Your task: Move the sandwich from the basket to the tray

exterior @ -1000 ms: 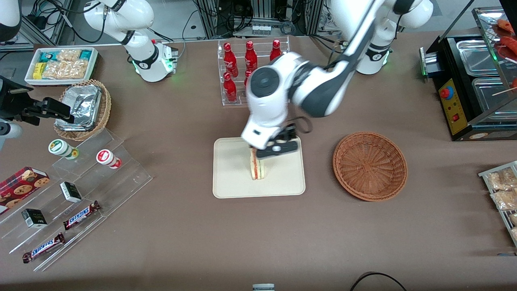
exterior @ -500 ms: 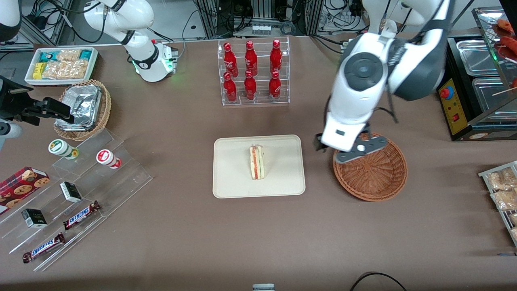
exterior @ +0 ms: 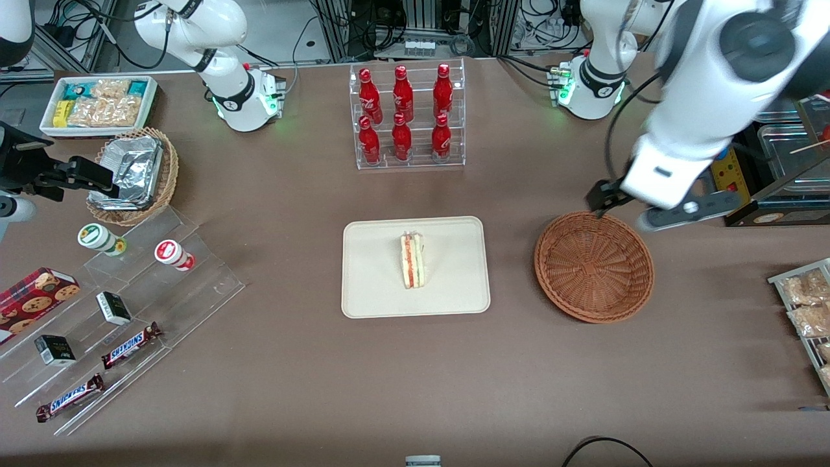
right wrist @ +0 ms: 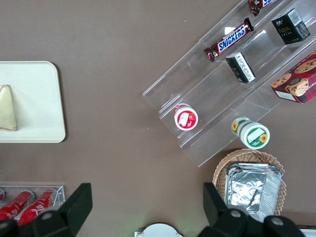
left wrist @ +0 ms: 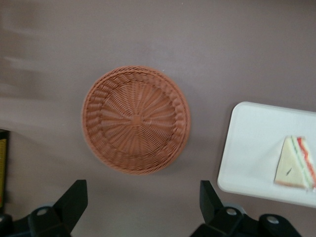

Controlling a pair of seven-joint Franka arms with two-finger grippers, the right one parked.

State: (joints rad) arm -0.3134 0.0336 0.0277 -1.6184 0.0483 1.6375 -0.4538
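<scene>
The sandwich (exterior: 412, 261) lies on its side near the middle of the tray (exterior: 369, 285), with its red and pale-green layers showing along its edge. There is one sandwich, one tray and two baskets (exterior: 594, 266) in the front view. The reddish-brown basket holds nothing and sits beside the tray, toward the working arm's end of the table, apart from it. The gripper (exterior: 661, 204) hangs above the table at about one o'clock from the basket, over its rim and farther from the front camera. At twelve o'clock from the tray stands a clear rack (exterior: 410, 117) with six red bottles, three in each of two rows. Toward the parked arm's end of the table a stepped clear stand (exterior: 130, 305) carries two Snickers bars, two small dark boxes, two round cups and one cookie box. At eleven o'clock from that stand sit one tan basket (exterior: 133, 175) of foil containers and one white box (exterior: 97, 104) of snack packets.

In the left wrist view, the gripper (left wrist: 143, 207) has its two black fingers (left wrist: 71, 202) spread wide apart, with nothing between them. One basket (left wrist: 136, 120) lies under it, with the tray (left wrist: 252, 153) and the sandwich (left wrist: 295, 163) at three to four o'clock from the basket.

In the right wrist view, one end of the tray (right wrist: 34, 103) shows with a corner of the sandwich (right wrist: 7, 107). The stepped stand (right wrist: 232, 89) shows two Snickers bars, two dark boxes, two cups and one cookie box, with the tan basket (right wrist: 249, 182) just beside it.
</scene>
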